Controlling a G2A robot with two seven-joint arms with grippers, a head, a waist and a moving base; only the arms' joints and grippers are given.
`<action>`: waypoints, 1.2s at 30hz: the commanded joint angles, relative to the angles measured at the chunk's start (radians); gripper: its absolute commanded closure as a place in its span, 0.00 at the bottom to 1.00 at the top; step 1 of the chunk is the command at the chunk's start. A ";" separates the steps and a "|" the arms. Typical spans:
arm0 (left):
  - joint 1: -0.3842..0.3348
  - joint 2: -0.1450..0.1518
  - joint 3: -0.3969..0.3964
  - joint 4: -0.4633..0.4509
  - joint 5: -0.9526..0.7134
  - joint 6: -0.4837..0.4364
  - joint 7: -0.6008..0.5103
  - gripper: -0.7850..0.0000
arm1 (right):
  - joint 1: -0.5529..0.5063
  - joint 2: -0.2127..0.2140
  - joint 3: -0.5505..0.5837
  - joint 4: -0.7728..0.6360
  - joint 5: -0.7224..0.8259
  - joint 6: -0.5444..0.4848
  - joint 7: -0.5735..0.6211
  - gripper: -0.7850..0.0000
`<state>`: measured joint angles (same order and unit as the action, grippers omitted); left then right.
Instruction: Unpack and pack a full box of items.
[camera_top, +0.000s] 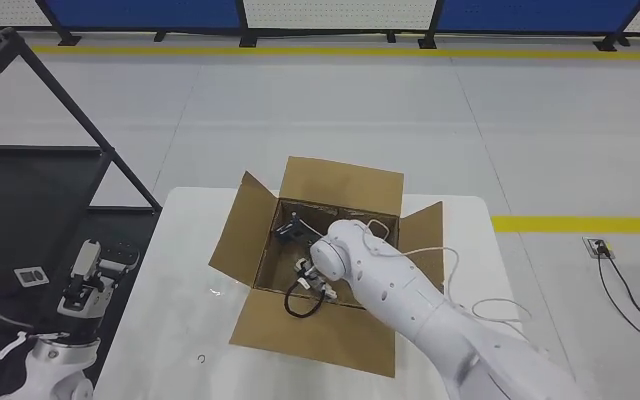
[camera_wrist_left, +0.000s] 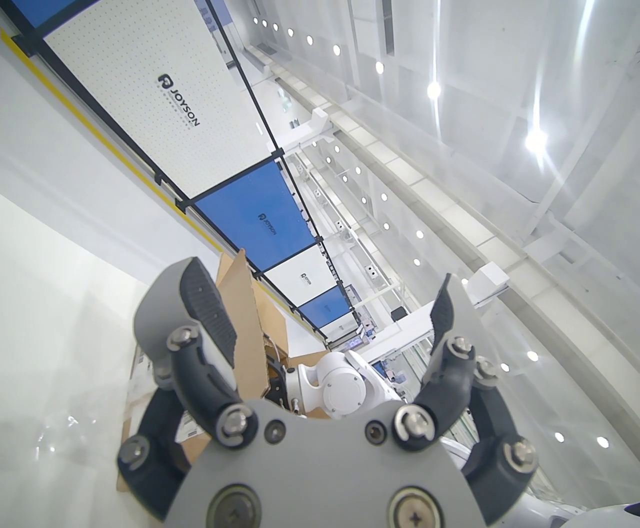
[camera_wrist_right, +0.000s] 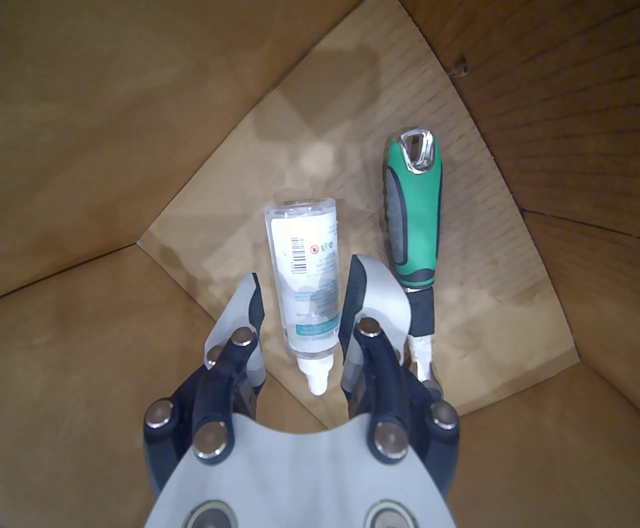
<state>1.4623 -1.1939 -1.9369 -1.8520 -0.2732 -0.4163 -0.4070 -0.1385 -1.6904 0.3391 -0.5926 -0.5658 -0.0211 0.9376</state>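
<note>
Right arm inside box (flaps open)

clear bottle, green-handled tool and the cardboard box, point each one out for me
clear bottle (camera_wrist_right: 306, 270), right wrist view, on its labelled body
green-handled tool (camera_wrist_right: 419, 210), right wrist view, on the green grip
cardboard box (camera_top: 342, 188), top view, on its far flap

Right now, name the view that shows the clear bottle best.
Right wrist view: the clear bottle lies in the box between the fingers of the part-open right gripper. Top view: the arm covers the box's inside. Left wrist view: a box flap.
</note>
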 joint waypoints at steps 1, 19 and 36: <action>0.002 0.000 -0.001 -0.001 0.001 -0.001 0.004 0.00 | 0.000 -0.011 -0.002 0.020 -0.009 0.001 -0.006 0.51; 0.025 0.002 -0.016 -0.011 -0.006 -0.015 0.033 0.00 | 0.002 -0.100 0.004 0.198 -0.051 -0.029 -0.031 0.76; 0.009 0.003 0.029 -0.016 0.029 0.000 0.034 0.00 | 0.050 -0.072 0.105 0.184 -0.016 -0.176 -0.129 1.00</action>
<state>1.4731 -1.1905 -1.9124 -1.8681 -0.2477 -0.4177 -0.3730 -0.0892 -1.7700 0.4372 -0.3977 -0.5779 -0.1920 0.8160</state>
